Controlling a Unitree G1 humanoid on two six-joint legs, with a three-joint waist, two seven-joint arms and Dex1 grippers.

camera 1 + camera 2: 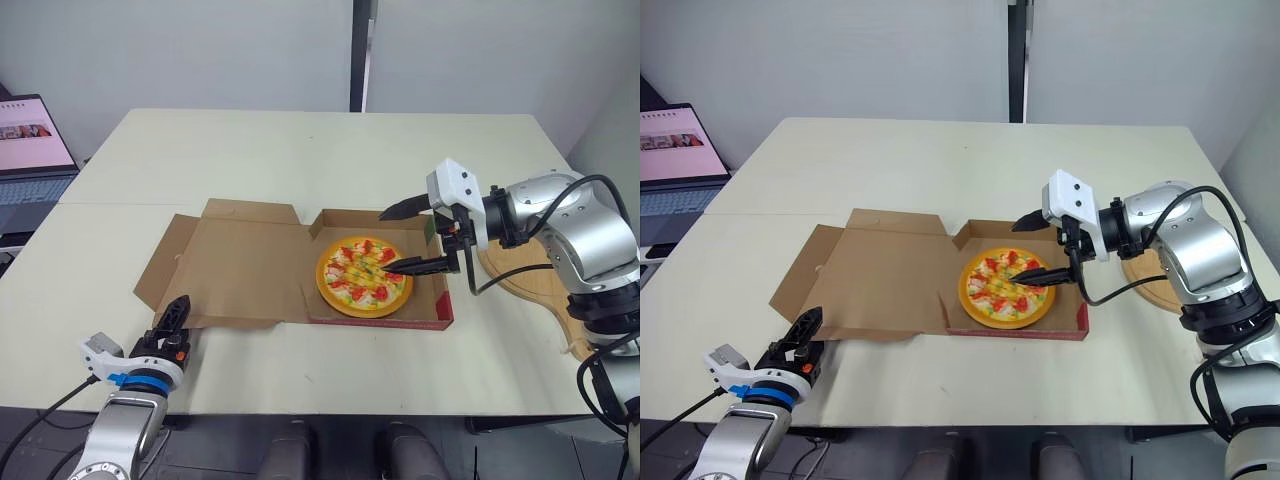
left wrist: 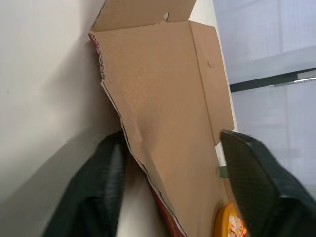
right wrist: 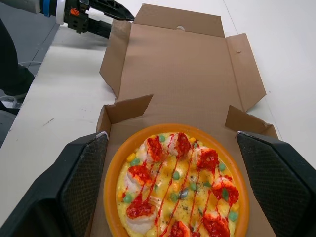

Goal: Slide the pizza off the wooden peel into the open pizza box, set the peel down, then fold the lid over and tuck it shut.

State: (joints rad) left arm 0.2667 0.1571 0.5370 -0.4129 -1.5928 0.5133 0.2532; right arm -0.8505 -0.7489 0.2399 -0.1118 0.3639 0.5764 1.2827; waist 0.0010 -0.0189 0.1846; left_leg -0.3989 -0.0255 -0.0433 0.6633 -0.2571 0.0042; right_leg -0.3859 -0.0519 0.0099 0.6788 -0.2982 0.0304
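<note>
The pizza sits in the box, and the peel lies on the table behind our right arm. Now it's the lid, lying flat and open. It looks like thin cardboard, light and stiff across the panel but easy to crease, so we reckon its free near-left edge is the place to pinch. Our left gripper is low at that corner, fingers spread either side of the lid's edge, nothing clamped. Our right gripper reaches in level from the right and hovers over the pizza, fingers wide apart, empty.
</note>
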